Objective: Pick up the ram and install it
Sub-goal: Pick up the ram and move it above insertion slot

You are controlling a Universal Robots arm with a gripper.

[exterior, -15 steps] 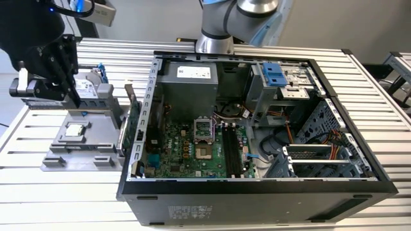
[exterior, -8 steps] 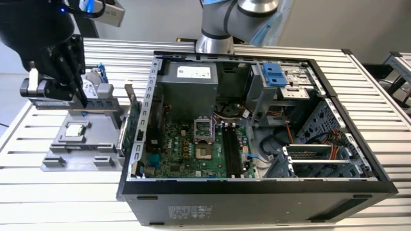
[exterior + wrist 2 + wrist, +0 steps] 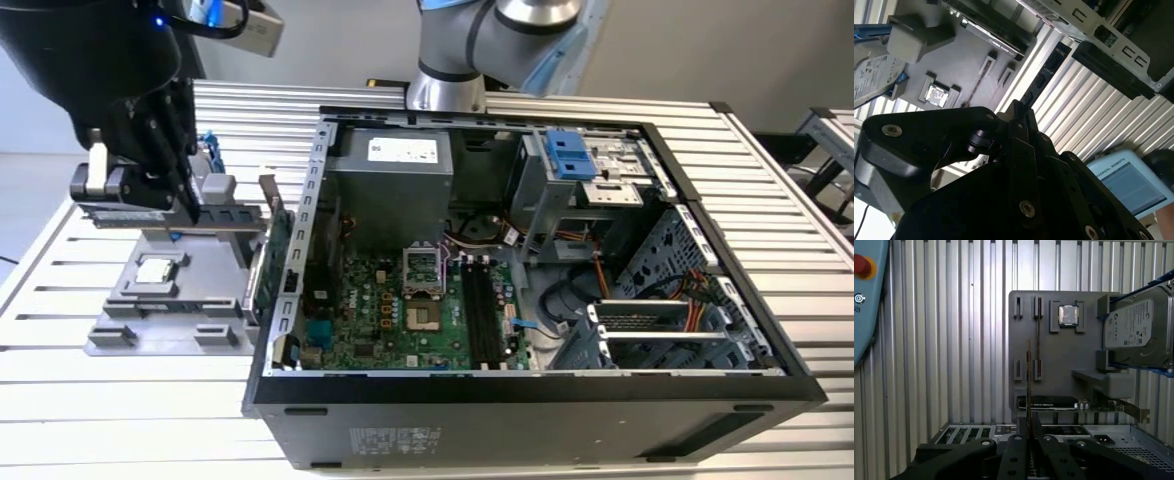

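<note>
Over the slatted table (image 3: pixel 954 340), gripper (image 3: pixel 1028 429) apparently clamps the ram (image 3: pixel 1028 370)

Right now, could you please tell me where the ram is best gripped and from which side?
Pinch the ram across its two broad flat faces, near one long edge, approaching in the plane of the board. It is a thin stick, edge-on in the first wrist view, so only the faces give parallel surfaces. The hand looks shut on it this way.
</note>
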